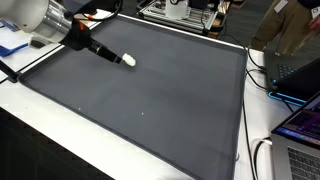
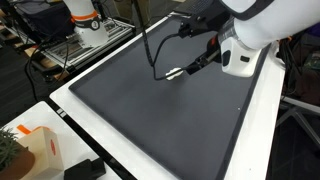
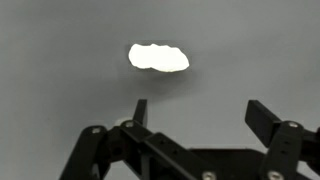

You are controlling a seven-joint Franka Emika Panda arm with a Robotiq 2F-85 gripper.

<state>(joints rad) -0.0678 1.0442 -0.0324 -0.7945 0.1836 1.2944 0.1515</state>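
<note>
A small white lump (image 3: 158, 57) lies on the dark grey mat (image 3: 60, 80), overexposed, so its shape is unclear. In the wrist view my gripper (image 3: 200, 108) is open, its two black fingers (image 3: 262, 118) spread wide with only mat between them, and the lump is just beyond the tips. Both exterior views show the black gripper (image 1: 112, 54) (image 2: 197, 65) held low over the mat, with the white lump (image 1: 129, 60) (image 2: 173, 72) right at its tip. Whether they touch I cannot tell.
The mat (image 1: 150, 110) covers most of a white table (image 2: 130, 165). Laptops (image 1: 300, 120) and cables (image 1: 262, 75) sit along one side. A wire rack (image 2: 60, 45), a tan box (image 2: 35, 150) and a black device (image 2: 85, 170) stand past the other edges.
</note>
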